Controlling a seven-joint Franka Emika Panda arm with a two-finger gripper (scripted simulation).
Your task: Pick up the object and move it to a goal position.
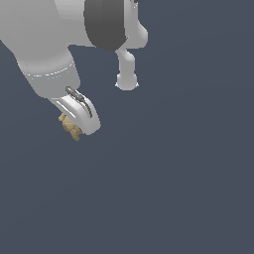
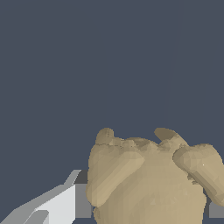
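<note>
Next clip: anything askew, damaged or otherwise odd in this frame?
Nothing stands out. The tan object sits intact between the jaws of the gripper, and the dark surface around it shows no debris.

The arm (image 1: 47,52) fills the upper left of the exterior view: smooth, rounded white-grey segments with a dark grey band at 1 joint near the top centre. The gripper (image 1: 79,116) is white with a thin dark strip along its side. In the wrist view, 1 white finger (image 2: 61,203) with a grey pad shows at lower left.
</note>
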